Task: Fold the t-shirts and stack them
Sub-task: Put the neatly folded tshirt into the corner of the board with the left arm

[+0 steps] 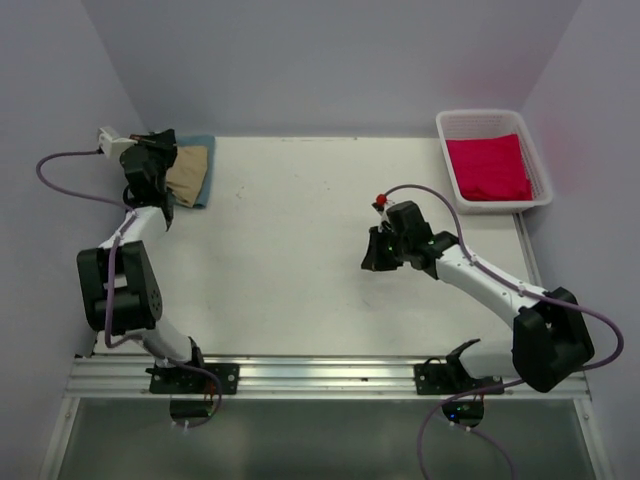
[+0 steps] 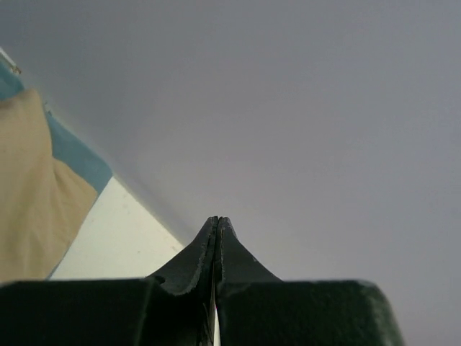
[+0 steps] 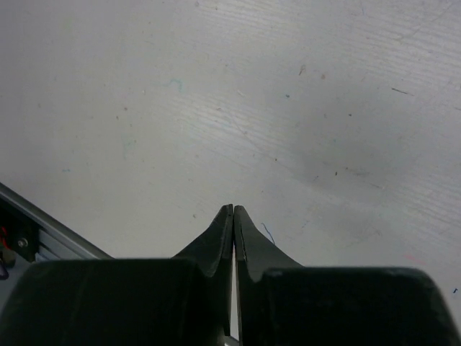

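Tan cloth t-shirt [image 1: 189,173] lies at the far-left corner of the white table [image 1: 300,250], on top of a teal-blue cloth t-shirt [image 2: 78,157] whose edges show around it. A bright red-pink cloth t-shirt [image 1: 487,168] sits in the white slatted plastic basket [image 1: 478,117] at the far-right corner. The left gripper [image 2: 217,223], jaws pressed together and empty, is beside the tan shirt. The right gripper [image 3: 233,210], jaws likewise closed on nothing, hangs over bare table right of centre.

The left arm [image 1: 125,275] reaches far forward from its base. The left gripper [image 2: 218,225] has its jaws pressed flat together, with nothing between them. The right arm [image 1: 490,285] bends inward. The right gripper [image 3: 233,213] points downward, its jaws meeting tip to tip and empty.
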Robot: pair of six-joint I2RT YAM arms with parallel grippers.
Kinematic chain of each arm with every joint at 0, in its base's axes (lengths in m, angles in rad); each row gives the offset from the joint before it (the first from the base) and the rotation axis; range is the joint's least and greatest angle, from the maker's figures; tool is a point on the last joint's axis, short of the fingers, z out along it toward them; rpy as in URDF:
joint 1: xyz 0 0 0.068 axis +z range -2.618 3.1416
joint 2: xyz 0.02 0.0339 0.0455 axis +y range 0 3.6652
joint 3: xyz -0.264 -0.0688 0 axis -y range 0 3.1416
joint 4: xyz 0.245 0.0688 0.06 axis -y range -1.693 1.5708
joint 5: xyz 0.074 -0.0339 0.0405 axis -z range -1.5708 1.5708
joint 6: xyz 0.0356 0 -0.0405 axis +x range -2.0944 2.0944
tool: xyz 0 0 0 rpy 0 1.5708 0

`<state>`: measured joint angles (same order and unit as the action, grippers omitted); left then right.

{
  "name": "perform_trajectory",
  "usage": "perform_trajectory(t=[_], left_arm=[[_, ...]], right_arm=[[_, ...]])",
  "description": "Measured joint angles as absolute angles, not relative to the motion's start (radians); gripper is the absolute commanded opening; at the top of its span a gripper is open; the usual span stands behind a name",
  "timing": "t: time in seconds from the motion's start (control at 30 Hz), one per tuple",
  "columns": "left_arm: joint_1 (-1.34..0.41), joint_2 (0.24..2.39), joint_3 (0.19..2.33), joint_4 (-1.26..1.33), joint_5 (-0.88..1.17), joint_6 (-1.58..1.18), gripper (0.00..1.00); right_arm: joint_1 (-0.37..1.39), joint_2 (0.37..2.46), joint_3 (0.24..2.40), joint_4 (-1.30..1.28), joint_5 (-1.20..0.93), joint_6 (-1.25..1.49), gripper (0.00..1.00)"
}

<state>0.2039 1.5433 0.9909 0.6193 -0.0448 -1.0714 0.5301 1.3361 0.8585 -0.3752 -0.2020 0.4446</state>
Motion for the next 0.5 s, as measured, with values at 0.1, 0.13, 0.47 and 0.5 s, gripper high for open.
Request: perform_trajectory(t=[0.1,0.13,0.47,0.5], left_arm=[[0.212,1.728,1.080,0.617,0.001,-1.051,0.00],[0.215,1.782,1.112,0.611,0.011,-1.044,0.00],[0.237,2.027,1.375,0.477,-0.090,-0.965,0.00],[0.238,2.045,1.387,0.454,-0.107,-0.966,0.00]], right_arm=[[0.530,1.314,0.828,-0.365,-0.208,0.453,0.00],[0.530,1.300,0.815,-0.364,-0.210,0.455,0.00],[0.530,1.208,0.741,-0.356,-0.212,0.472,0.00],[0.530,1.207,0.740,-0.356,-0.212,0.472,0.00]])
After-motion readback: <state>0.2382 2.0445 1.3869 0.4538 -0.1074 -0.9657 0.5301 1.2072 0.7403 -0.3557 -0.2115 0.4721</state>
